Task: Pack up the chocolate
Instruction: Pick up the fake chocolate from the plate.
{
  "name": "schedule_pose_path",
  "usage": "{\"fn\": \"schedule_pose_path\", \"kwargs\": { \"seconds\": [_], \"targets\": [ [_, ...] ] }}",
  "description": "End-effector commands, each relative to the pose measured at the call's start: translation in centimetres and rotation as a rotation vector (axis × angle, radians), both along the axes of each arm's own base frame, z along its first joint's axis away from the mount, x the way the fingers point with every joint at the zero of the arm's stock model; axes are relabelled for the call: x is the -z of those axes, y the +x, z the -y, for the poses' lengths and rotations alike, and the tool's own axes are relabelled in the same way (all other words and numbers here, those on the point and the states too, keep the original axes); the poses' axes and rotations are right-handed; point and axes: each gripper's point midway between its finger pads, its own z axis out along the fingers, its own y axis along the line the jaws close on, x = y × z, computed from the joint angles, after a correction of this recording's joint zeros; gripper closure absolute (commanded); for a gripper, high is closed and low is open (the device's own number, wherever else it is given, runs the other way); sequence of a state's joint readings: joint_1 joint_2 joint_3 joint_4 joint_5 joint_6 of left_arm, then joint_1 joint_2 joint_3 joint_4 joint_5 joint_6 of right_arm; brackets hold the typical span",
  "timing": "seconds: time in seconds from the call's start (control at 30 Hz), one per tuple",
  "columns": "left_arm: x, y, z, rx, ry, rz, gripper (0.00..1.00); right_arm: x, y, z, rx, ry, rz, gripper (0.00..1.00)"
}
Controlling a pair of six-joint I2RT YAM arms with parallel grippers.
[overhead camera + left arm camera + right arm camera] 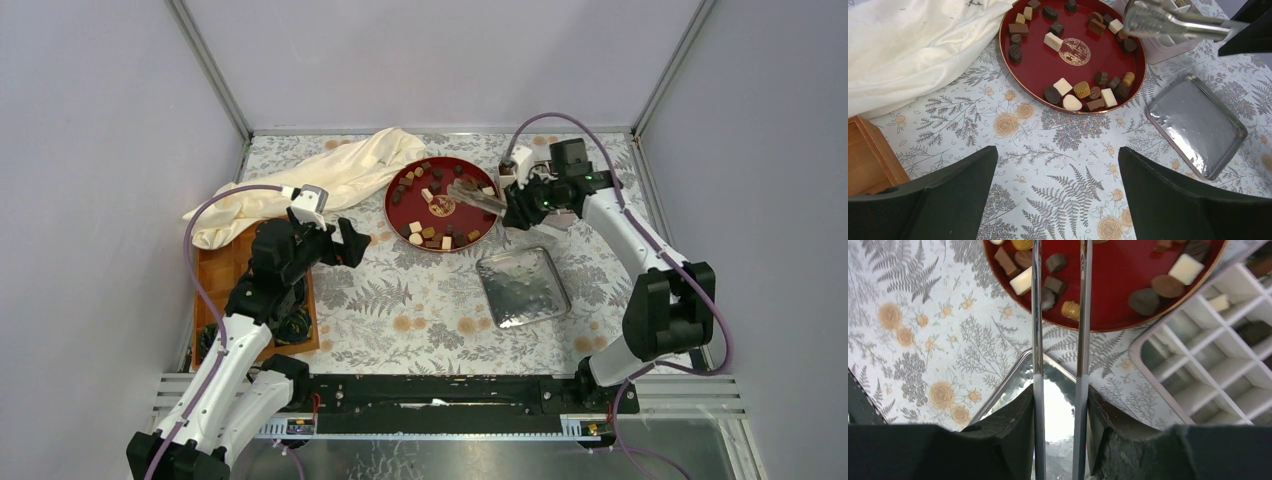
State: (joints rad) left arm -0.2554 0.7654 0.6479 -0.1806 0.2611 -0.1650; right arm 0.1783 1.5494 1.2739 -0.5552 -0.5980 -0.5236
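Floral table (1073, 165), red tray (1040, 70): chocolate (1053, 41) lies variously oriented.

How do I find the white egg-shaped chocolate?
Find the round red tray beside the cream cloth. By its rim on the side nearest the robot lies a white chocolate. The other white pieces are square blocks; this one is a smooth oval.

White arms (618, 222), black joints (662, 312), purple cables (560, 114)
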Motion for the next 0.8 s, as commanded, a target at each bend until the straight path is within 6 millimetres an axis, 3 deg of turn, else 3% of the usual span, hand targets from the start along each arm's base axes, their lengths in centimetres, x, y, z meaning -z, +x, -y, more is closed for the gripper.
{"fn": "schedule_pose_path", "kwargs": {
  "seconds": [0.0,0.3,0.77],
  "targets": [
    [0.0,0.4,-0.2,-0.015,0.012,0.021,0.01,1.7,-0.6,-1.1,-0.099,-0.103,0.008,0.58],
    [0.0,0.4,-0.2,-0.013,0.010,0.022,0.01,5.3,-0.8,-1.6,-0.132,-0.282,-0.030,0.57],
    [-0.1,0.3,-0.2,-0.010,0.008,0.024,0.01,6.4,-0.1,-2.0,-0.093,-0.315,-0.046,0.54]
  ]
}}
